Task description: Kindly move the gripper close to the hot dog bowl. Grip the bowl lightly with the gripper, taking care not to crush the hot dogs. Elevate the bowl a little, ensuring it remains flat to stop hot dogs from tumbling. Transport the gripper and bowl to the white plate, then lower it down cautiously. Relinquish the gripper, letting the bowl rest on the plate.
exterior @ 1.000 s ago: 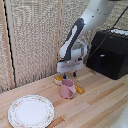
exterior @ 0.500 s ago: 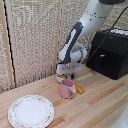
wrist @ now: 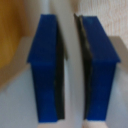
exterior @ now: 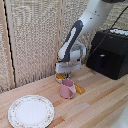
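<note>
In the exterior view the gripper (exterior: 62, 75) hangs from the white wrist block, down over the hot dog bowl (exterior: 60, 77). The small white bowl with orange-yellow hot dogs (exterior: 59, 76) sits just behind a pink mug, partly hidden by the gripper. In the wrist view the two blue fingertips (wrist: 47, 65) stand close together with a thin white strip, seemingly the bowl's rim (wrist: 69, 70), pinched between them. I cannot tell whether the bowl is off the table. The white plate (exterior: 31, 111) lies on the wooden table near the front, at the exterior view's left, well apart from the bowl.
A pink mug (exterior: 66, 89) stands right in front of the bowl, between it and the plate. A loose orange piece (exterior: 79, 90) lies beside the mug. A black box (exterior: 110, 52) stands at the exterior view's right. A woven screen (exterior: 30, 40) backs the table.
</note>
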